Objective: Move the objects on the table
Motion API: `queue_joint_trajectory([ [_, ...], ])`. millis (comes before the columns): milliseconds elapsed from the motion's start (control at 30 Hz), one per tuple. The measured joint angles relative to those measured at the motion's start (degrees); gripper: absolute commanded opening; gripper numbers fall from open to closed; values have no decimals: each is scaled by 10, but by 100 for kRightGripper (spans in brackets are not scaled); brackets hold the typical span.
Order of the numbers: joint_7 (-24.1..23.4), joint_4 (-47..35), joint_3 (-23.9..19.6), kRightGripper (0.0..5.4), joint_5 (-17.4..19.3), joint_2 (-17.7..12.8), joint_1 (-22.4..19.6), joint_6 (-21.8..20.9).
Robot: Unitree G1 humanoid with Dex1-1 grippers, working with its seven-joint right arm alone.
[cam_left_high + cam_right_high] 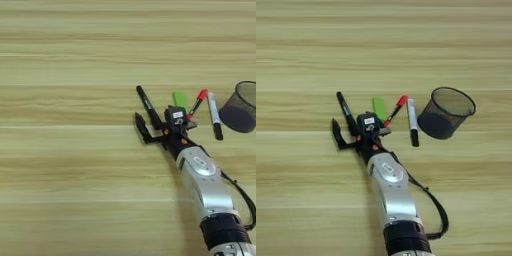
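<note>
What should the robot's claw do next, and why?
Probably close. The claw looks open, one finger left of the black marker, the other hard to tell apart from it. The marker lies flat on the table, not yet gripped.
</note>
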Motion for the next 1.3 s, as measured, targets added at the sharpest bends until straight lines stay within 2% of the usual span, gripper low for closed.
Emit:
queue_joint_trajectory([
  [733, 11, 55, -6, 538, 2, 0, -27, -17],
  [867, 23, 63, -7, 503, 13, 3, -33, -16],
  [1300, 28, 78, -7, 362, 13, 3, -44, -17],
])
